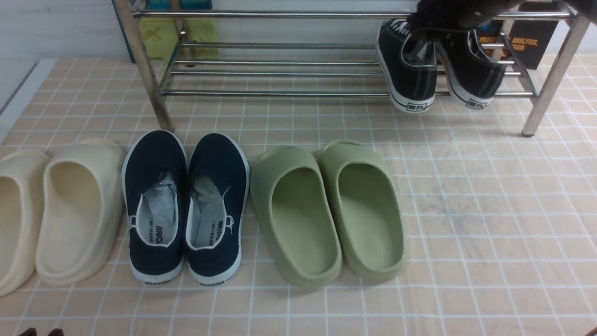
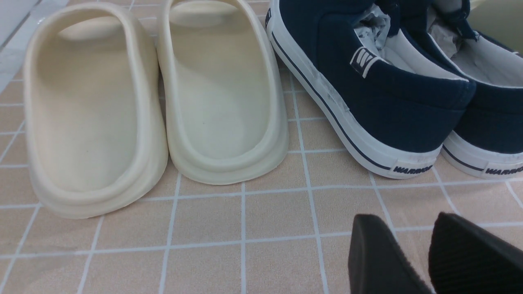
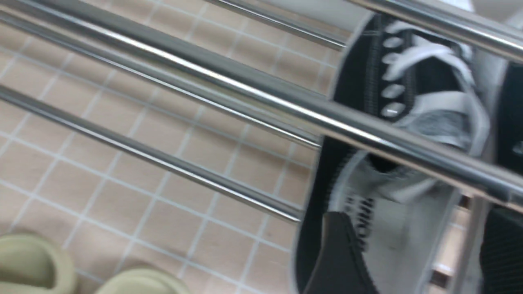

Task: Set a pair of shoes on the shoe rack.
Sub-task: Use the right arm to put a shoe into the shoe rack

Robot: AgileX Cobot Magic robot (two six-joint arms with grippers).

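Hovering over a sneaker (image 1: 408,77)'s heel, right hand (image 3: 419,245) gapes empty; rack bar (image 3: 245,94) crosses above.

Left arm: we hold it low and drawn back, with only two dark tips showing at the bottom edge of the front view.
Left gripper (image 2: 421,257): our two black fingers (image 2: 380,261) stand a little apart, ribbed pads facing each other.
Right arm (image 1: 466,14): we reach it far forward and high, a dark blur at the front view's top right.
Right gripper (image 3: 416,245): our jaws are spread wide, the two black fingertips (image 3: 339,261) well apart.
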